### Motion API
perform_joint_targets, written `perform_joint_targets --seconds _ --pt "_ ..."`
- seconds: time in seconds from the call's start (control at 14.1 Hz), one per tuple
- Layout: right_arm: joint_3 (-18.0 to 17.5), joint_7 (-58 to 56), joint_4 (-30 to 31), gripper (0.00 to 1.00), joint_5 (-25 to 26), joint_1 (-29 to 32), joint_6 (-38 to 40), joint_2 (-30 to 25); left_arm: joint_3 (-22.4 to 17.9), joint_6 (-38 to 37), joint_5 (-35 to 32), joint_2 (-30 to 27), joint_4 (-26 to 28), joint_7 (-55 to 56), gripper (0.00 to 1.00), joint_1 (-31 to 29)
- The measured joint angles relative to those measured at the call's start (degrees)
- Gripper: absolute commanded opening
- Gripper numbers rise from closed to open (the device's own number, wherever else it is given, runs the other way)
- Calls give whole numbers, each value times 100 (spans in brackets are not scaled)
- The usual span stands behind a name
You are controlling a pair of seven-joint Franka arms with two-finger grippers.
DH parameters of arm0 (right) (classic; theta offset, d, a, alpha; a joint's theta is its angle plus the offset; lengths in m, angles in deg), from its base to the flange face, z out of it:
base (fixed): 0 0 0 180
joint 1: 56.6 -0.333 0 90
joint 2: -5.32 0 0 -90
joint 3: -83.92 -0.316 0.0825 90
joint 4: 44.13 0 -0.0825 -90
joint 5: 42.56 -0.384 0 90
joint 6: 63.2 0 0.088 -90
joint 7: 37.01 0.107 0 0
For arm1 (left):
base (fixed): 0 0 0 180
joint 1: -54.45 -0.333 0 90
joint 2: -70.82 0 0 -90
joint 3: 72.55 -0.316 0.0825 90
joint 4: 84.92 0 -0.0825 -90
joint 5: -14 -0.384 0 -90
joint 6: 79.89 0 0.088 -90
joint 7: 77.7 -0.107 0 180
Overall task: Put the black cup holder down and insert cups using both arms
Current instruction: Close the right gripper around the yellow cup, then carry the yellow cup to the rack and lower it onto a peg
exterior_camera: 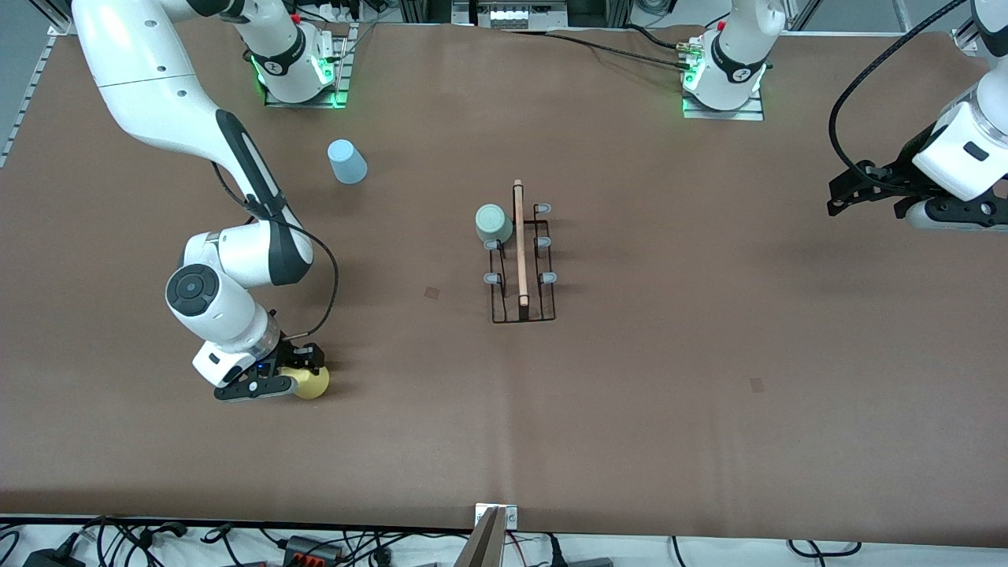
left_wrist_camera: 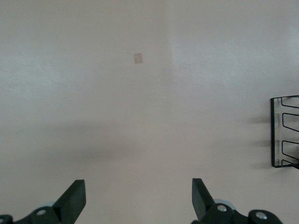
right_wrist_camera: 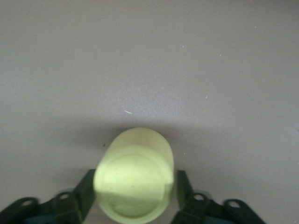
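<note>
Robotics lab: bolted arm bases [exterior_camera: 299, 75] (cables [exterior_camera: 315, 543] along table edge)

The black cup holder [exterior_camera: 523, 264] is standing upright mid-table, a thin wire rack with a light wooden rod along its top and 6 grey-tipped pegs. The pale green cup [exterior_camera: 493, 224] is sitting upside down on 1 peg at the rack's end farther from the front camera. The light blue cup [exterior_camera: 346, 161] is standing inverted, farther from the front camera than the holder, toward the right arm's end. The yellow cup [exterior_camera: 312, 381] is sitting nearer the front camera than the holder, between the right gripper's [exterior_camera: 272, 376] fingers.
</note>
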Motion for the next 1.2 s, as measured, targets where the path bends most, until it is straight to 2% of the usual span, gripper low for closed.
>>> perform_joint_targets --seconds 0.07,0.35,0.5,0.71,0.85,1.06,1.2 --pt "0 -2 -17 19 0 -5 0 0 0 0 0 0 0 0 100 0" --pt "-10 -10 -151 15 0 -82 126 -57 0 0 0 0 0 0 100 0" --pt "-25 253 -305 15 -1 -295 823 -355 0 -4 0 0 0 0 100 0" --pt "-62 1539 -351 15 -12 -837 1713 -1088 0 -8 0 0 0 0 100 0" --pt "-134 2752 -334 15 -14 -1320 1934 -1391 -1 -9 0 0 0 0 100 -1" --pt "-188 4501 -311 15 1 -2218 1913 -1432 -2 -10 0 0 0 0 100 -1" --pt "-187 5147 -333 15 48 -2645 1853 -1414 -2 -14 0 0 0 0 100 -1"
